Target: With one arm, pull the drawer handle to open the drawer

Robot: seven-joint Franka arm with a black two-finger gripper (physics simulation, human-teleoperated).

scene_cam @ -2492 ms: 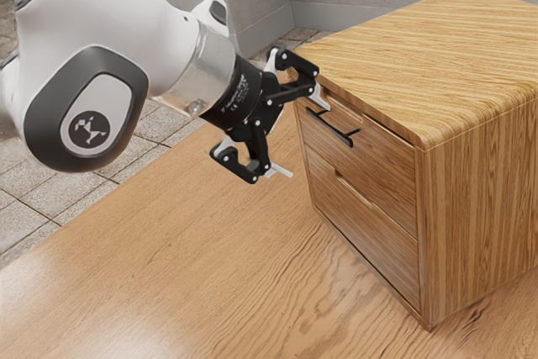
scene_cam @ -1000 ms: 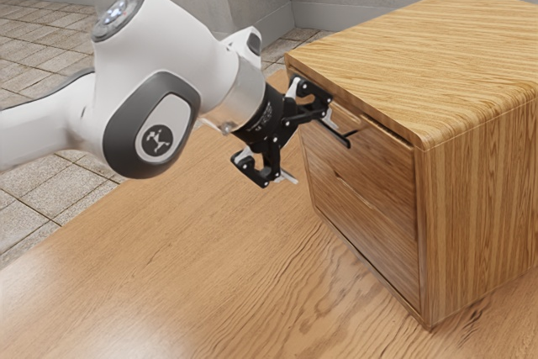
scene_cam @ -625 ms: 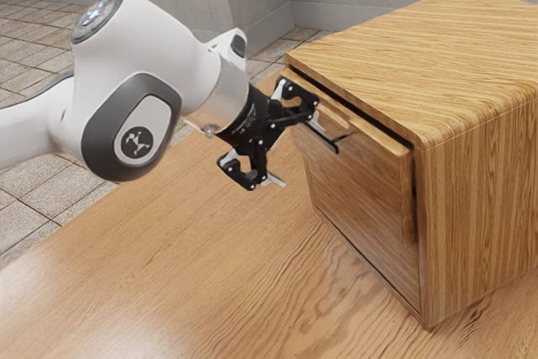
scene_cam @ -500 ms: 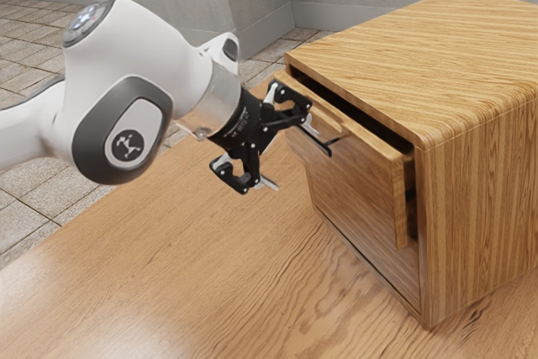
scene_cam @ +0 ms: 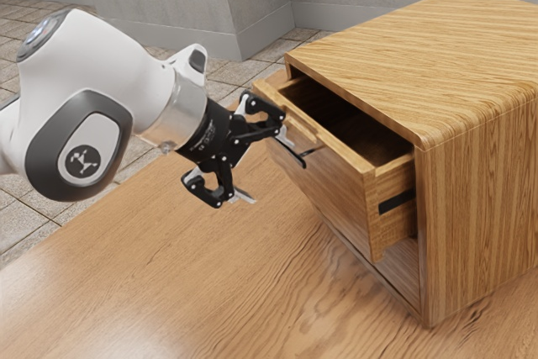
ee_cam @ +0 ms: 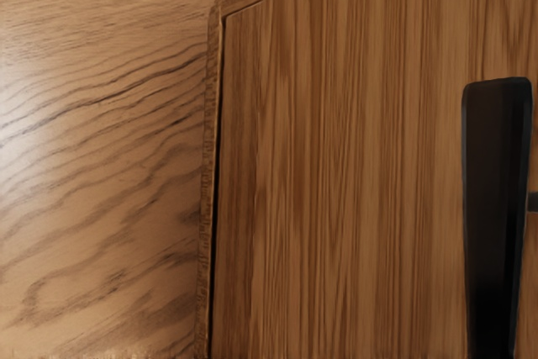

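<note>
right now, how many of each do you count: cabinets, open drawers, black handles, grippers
cabinet: 1
open drawer: 1
black handle: 1
gripper: 1
total: 4

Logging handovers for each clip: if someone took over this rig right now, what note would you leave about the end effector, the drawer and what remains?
End effector: open and spread wide, one finger hooked at the black handle; nothing clamped.
Top drawer: pulled well out of the wooden cabinet, inside visible.
Done: drawer is open.
Left: likely only easing the finger off the handle and backing away.
</note>
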